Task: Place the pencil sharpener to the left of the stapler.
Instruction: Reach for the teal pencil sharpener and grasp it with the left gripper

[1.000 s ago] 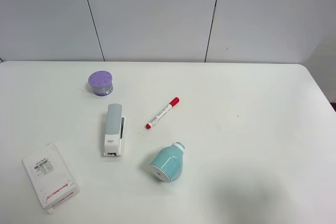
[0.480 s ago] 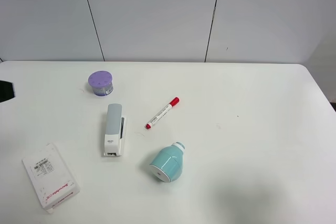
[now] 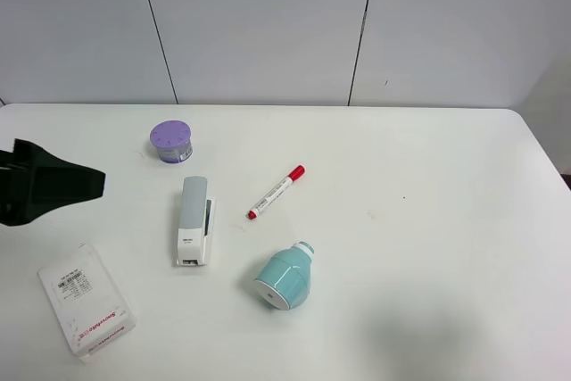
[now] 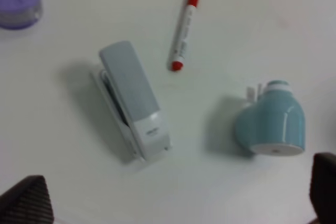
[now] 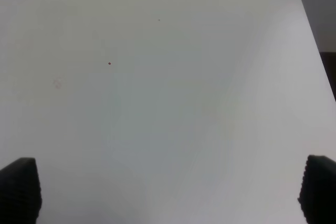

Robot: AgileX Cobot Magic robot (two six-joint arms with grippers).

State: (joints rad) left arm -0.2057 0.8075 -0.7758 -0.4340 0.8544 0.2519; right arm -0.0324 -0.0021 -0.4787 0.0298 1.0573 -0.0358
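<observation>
The teal pencil sharpener (image 3: 287,276) lies on its side on the white table, white face toward the front, to the right of and slightly nearer than the stapler (image 3: 194,219). The grey-topped stapler lies lengthwise, front to back. My left gripper (image 3: 89,186) reaches in from the left edge, well left of the stapler and above the table. The left wrist view shows the stapler (image 4: 135,100) and the sharpener (image 4: 273,127) below its open gripper (image 4: 173,200), nothing held. My right gripper (image 5: 169,190) is open over bare table and is outside the exterior high view.
A red marker (image 3: 276,192) lies diagonally behind the sharpener, right of the stapler. A purple-lidded round jar (image 3: 170,141) stands behind the stapler. A flat white labelled box (image 3: 86,300) lies at the front left. The table's right edge (image 5: 310,51) shows in the right wrist view.
My left arm has come into the exterior high view from the left edge and moved right toward the stapler. The objects on the table have not moved.
</observation>
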